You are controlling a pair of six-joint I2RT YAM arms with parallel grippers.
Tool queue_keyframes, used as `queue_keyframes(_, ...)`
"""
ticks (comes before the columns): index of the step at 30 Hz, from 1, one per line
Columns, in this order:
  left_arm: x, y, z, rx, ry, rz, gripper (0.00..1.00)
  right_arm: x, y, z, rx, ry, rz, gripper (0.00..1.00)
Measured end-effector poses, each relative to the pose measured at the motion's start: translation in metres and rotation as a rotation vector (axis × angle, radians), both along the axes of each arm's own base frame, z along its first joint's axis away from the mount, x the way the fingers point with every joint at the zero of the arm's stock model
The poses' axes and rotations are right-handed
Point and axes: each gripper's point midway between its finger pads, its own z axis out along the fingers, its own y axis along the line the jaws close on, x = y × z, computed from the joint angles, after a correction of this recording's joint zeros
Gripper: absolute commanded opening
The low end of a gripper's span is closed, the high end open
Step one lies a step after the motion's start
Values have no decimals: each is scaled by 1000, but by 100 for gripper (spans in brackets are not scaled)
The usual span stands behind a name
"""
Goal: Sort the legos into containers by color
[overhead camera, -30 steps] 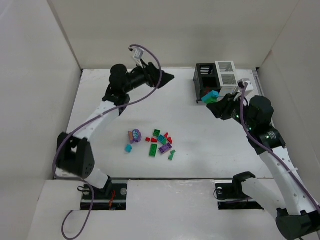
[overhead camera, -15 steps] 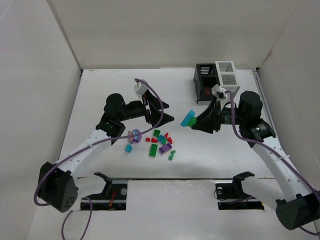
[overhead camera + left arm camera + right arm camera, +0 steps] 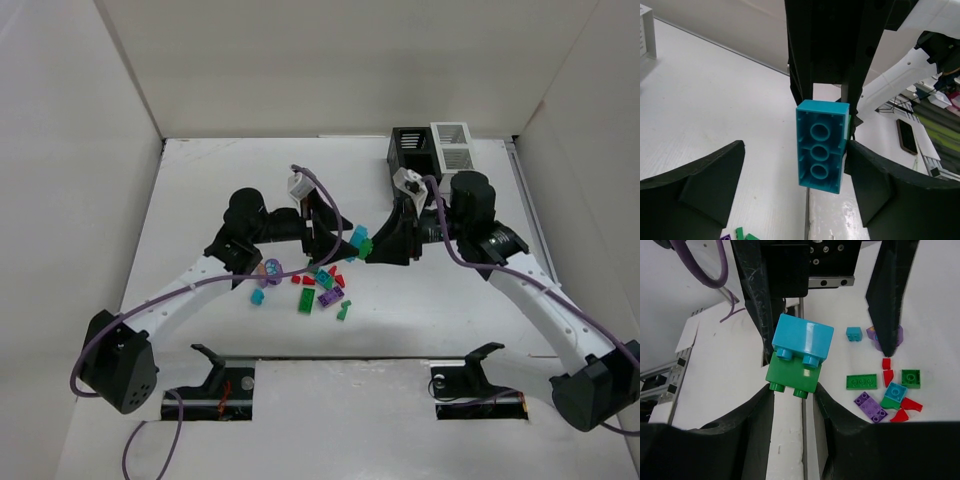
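Two pincers meet mid-table: the R pincer (image 3: 792,390) is closed narrow on a green brick (image 3: 792,376) w/ a cyan brick (image 3: 822,145) stuck to it. The pair is held up off the table (image 3: 200,190), just far of the loose legos (image 3: 318,285). The L pincer (image 3: 795,152) faces it w/ jaws spread wide either side of the cyan brick, whose hollow underside faces the L wrist cam. In that view the finger on the right sits at the brick's edge, touching or just beside, can't tell which. The other finger stands well apart, so the L pincer grips nothing. Containers sit far right by the far wall: a black bin (image 3: 408,152) w/ a white bin (image 3: 452,147) joined on its right. Contents of either can't be made out from overhead, and the R arm crosses the black bin's near side. The R wrist view shows loose pieces flat on the table beyond the held pair: a small cyan block (image 3: 854,333), a green plate (image 3: 861,382), a green square (image 3: 910,378), a purple plate (image 3: 870,406) and red bits (image 3: 886,363). White walls box the table on left, far and right. Open tabletop lies far left of the arms, and between the pile and the near edge.
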Motion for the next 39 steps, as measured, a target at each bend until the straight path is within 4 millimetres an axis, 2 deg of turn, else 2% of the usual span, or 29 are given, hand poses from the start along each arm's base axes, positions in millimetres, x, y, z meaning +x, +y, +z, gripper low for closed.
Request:
queue_keyframes(3, -1, -2, 0, 2, 1, -19, 58, 6, 3, -3, -9, 11, -6, 2)
queue_keyframes(4, -1, -2, 2, 1, -5, -23, 46, 7, 3, -5, -12, 16, -6, 2)
queue_keyframes(6, -4, -2, 4, 0, -5, -47, 35, 11, 5, -7, -19, 20, -20, 2)
queue_keyframes(7, -5, -3, 5, -2, -10, -52, 31, 12, 5, -8, -21, 23, -21, 6)
queue_keyframes(9, -6, -3, 5, -2, -10, -57, 21, 14, 6, -9, -23, 21, -28, 22)
queue_keyframes(12, -6, -3, 5, -1, -9, -58, 8, 13, 6, -9, -24, 21, -28, 23)
queue_keyframes(15, -6, -3, 5, -1, -8, -56, 4, 14, 6, -9, -24, 20, -31, 37)
queue_keyframes(16, -6, -3, 5, -2, -8, -56, 2, 14, 6, -8, -24, 19, -32, 48)
queue_keyframes(17, -6, -3, 5, -2, -7, -55, 0, 14, 6, -8, -24, 18, -33, 53)
queue_keyframes(19, -4, -4, 5, -2, -4, -45, 0, 13, 6, -6, -21, 14, -31, 59)
queue_keyframes(20, -3, -4, 5, -2, -2, -38, 0, 12, 6, -5, -20, 10, -28, 66)
queue_keyframes(22, -2, -4, 5, -3, -2, -30, 0, 11, 7, -2, -15, 3, -25, 70)
queue_keyframes(24, -1, -4, 5, -4, 0, -24, 0, 11, 8, 2, -11, -7, -22, 70)
queue_keyframes(32, -5, -8, 11, -13, -2, -32, 0, 16, 9, 5, -15, -12, -53, 51)
queue_keyframes(33, -6, -9, 12, -14, -2, -34, 0, 17, 9, 6, -14, -14, -54, 48)
queue_keyframes(34, -7, -10, 13, -16, -4, -38, 0, 17, 10, 7, -14, -13, -55, 36)
queue_keyframes(37, -9, -10, 14, -18, -9, -45, 0, 17, 10, 7, -15, -1, -53, 20)
queue_keyframes(39, -8, -10, 14, -18, -8, -40, 0, 17, 10, 8, -14, 0, -54, 14)
